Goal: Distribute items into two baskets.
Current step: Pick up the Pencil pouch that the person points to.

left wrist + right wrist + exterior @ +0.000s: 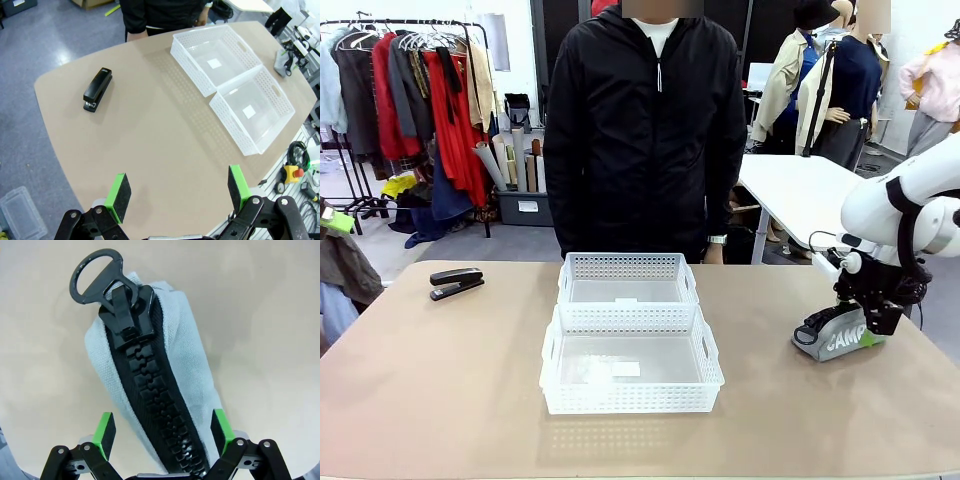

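Note:
The grey "CAMPUS" pouch (pixel 830 337) lies on the table at the right, its black zip (pixel 150 375) facing up in the right wrist view. My right gripper (pixel 869 312) is lowered over it, open, with a green pad on each side of the pouch (pixel 192 365) and not squeezing it. A black stapler (pixel 456 282) rests at the far left of the table, also seen at the stapler (pixel 97 89). Two white lattice baskets stand in the middle, the near basket (pixel 630 398) touching the far basket (pixel 625 266). My left gripper (pixel 179 192) hangs open high above the table's left part, holding nothing.
A person in a black jacket (pixel 645 130) stands at the far edge behind the baskets, hands down. Bare tabletop (pixel 430 380) lies between the stapler and the baskets. Cables and tools (pixel 295 172) sit past the table's edge in the left wrist view.

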### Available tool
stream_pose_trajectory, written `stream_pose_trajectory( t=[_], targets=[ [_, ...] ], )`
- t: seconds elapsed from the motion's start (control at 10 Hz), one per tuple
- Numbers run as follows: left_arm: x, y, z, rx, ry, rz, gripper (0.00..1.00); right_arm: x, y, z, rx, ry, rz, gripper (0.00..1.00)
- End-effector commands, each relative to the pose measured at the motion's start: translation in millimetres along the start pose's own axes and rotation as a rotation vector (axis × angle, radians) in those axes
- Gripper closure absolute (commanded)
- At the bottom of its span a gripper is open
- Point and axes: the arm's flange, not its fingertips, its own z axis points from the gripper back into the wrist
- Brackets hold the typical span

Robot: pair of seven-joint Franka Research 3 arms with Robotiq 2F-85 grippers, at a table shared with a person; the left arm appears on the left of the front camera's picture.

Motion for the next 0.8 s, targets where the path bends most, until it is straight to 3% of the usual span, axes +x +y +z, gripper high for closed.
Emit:
stream_pose_trajectory(
  t=[0.0, 0.1, 0.6, 0.7],
  targets=[
    [0.8, 0.5, 0.6, -0.010, -0.011, 0.000, 0.00, -0.4, 0.0, -1.4, -0.016, 0.000, 0.003, 0.00],
    [0.8, 0.5, 0.6, -0.010, -0.011, 0.000, 0.00, -1.1, 1.7, -0.5, -0.005, 0.003, 0.009, 0.00],
    [0.8, 0.5, 0.6, -0.010, -0.011, 0.000, 0.00, -1.6, -0.2, 3.8, 0.006, 0.031, 0.005, 0.95],
    [0.8, 0.5, 0.6, -0.010, -0.011, 0.000, 0.00, -1.2, -1.8, 3.1, 0.012, 0.035, 0.007, 1.00]
  ],
)
